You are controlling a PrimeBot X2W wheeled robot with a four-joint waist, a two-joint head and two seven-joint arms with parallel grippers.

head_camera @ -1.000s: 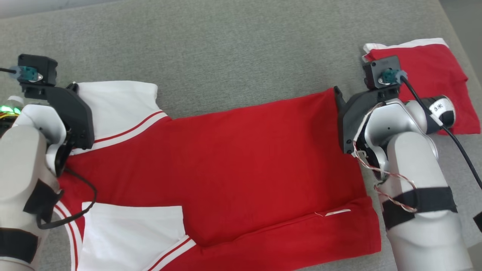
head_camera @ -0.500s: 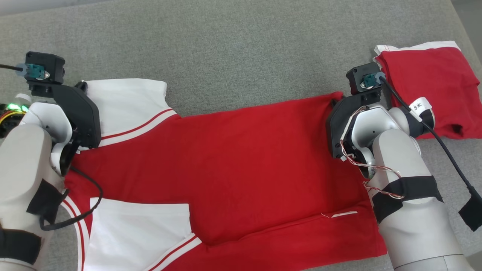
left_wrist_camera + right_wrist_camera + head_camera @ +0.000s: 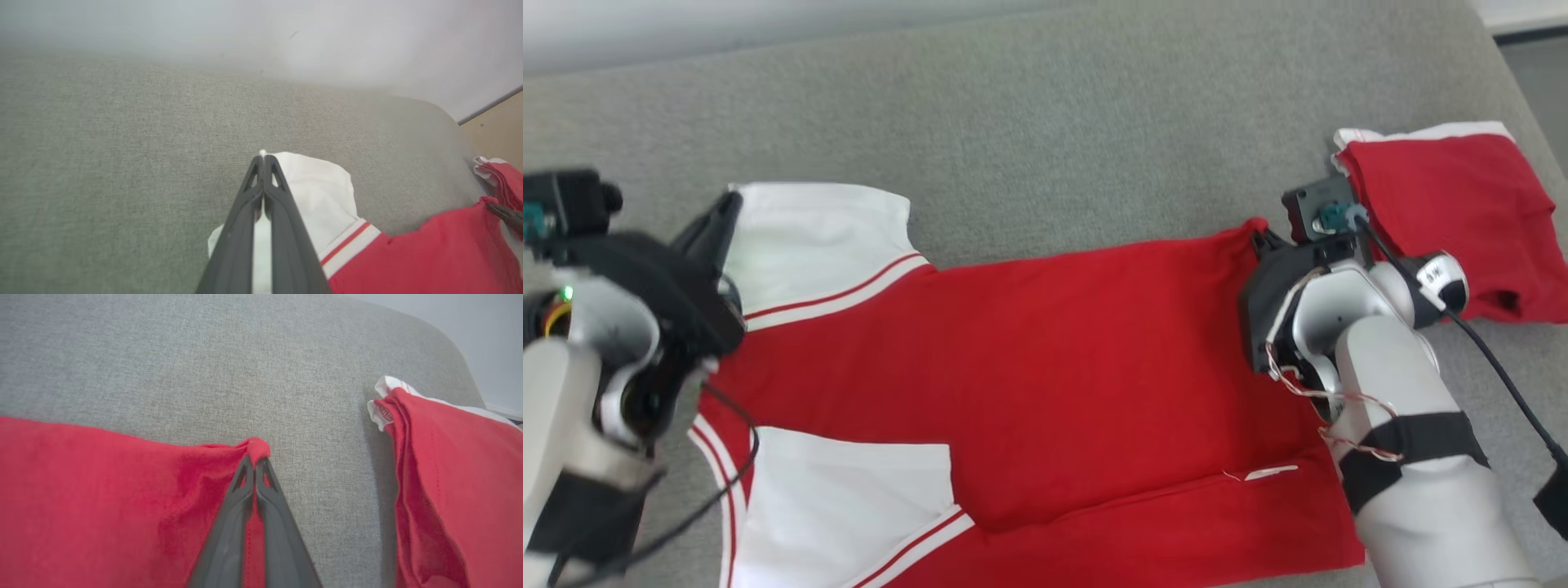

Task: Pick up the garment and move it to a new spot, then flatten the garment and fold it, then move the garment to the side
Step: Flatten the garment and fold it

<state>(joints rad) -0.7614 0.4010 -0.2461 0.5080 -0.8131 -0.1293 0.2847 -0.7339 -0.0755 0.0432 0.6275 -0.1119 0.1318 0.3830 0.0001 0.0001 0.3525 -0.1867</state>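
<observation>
From my station I see both pairs of fingers closed on cloth. The left fingers (image 3: pixel 262 161) are pressed together on the edge of a white sleeve (image 3: pixel 318 192). In the left wrist view a strip of white cloth shows in the slot between them, and a small white tip looks out just past their ends. The right fingers (image 3: pixel 255 463) are also together, clamped on a red corner of the garment (image 3: pixel 1054 343). In the right wrist view the red cloth makes a small bunch directly at their tips. The garment lies spread on the grey cloth surface (image 3: pixel 1054 122) and reaches from one pair of fingers to the other, with its red body between them. On the near side of the left fingers, toward the robot, a second white sleeve (image 3: pixel 849 490) with red stripes lies on the red body. On the near side of the right fingers a long crease runs across the red cloth, and a small white label (image 3: pixel 1262 471) lies beside it. On the outer side of the right fingers there is a folded garment (image 3: pixel 1445 196), red with a white edge. It is near the clamped corner but does not touch it, as a strip of grey surface shows between them. I cannot tell whether the clamped parts are raised off the surface.
</observation>
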